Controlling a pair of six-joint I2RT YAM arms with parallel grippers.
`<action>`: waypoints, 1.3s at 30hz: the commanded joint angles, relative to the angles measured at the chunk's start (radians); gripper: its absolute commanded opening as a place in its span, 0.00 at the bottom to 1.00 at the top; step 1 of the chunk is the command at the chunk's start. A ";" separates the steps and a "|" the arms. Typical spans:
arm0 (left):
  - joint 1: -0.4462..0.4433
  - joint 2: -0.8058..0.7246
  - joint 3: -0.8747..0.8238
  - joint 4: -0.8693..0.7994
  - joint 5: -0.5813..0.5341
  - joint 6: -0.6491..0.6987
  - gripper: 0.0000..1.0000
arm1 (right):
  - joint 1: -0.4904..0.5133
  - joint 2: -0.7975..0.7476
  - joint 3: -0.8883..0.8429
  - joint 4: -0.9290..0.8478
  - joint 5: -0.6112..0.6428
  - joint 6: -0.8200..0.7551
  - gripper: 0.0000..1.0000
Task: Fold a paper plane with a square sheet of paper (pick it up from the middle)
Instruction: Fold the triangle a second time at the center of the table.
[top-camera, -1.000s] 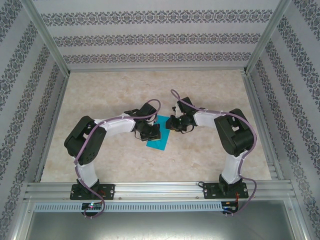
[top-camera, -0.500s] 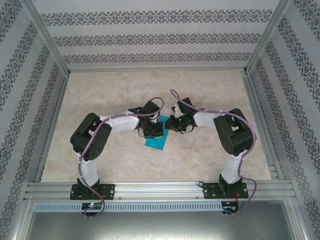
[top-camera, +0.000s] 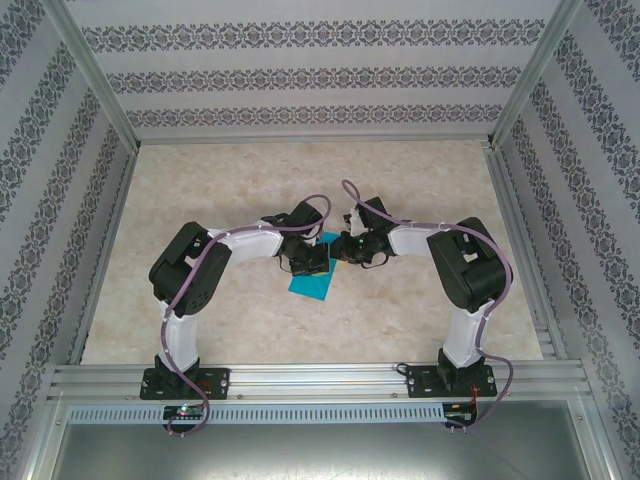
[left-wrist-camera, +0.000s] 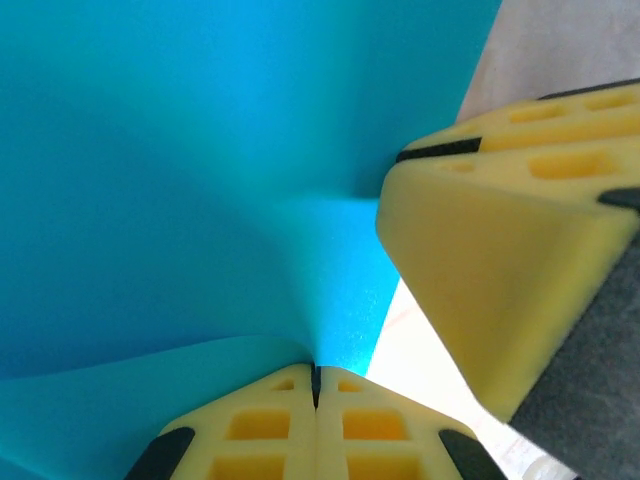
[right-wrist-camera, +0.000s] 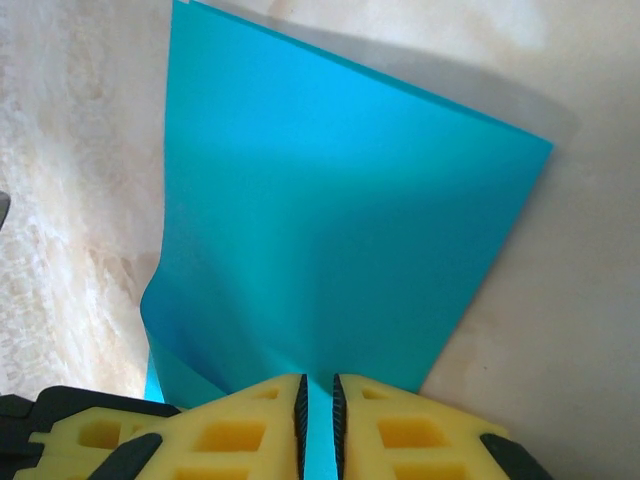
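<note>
The square sheet of paper (top-camera: 312, 284) is teal-blue and sits at the table's middle between both arms. My left gripper (left-wrist-camera: 316, 378) is shut on the square sheet of paper (left-wrist-camera: 200, 180), which bends into a pinched ridge at the jaw tips. My right gripper (right-wrist-camera: 316, 395) straddles an edge of the sheet (right-wrist-camera: 340, 230). Its jaws stand a narrow slit apart with teal paper running through the slit. In the left wrist view one of the right gripper's yellow fingers (left-wrist-camera: 480, 290) sits close beside the sheet's right edge. From above, the left gripper (top-camera: 318, 258) and right gripper (top-camera: 338, 248) nearly meet over the sheet.
The table top (top-camera: 230, 180) is pale marbled stone, with patterned walls on three sides and an aluminium rail (top-camera: 320, 380) along the near edge. Open table lies behind and to both sides of the arms.
The left arm's elbow has swung rightward, toward the centre. The right gripper's jaws have narrowed a little around the sheet. The sheet itself has hardly moved.
</note>
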 joint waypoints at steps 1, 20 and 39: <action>-0.012 0.015 0.026 0.011 -0.011 -0.003 0.06 | 0.001 0.020 -0.035 -0.031 0.008 0.004 0.17; -0.018 0.026 0.041 -0.017 -0.059 0.019 0.06 | -0.004 0.019 -0.031 -0.045 0.011 -0.007 0.17; -0.022 0.047 0.021 0.007 -0.050 0.042 0.23 | -0.010 -0.010 -0.039 -0.047 0.004 -0.003 0.17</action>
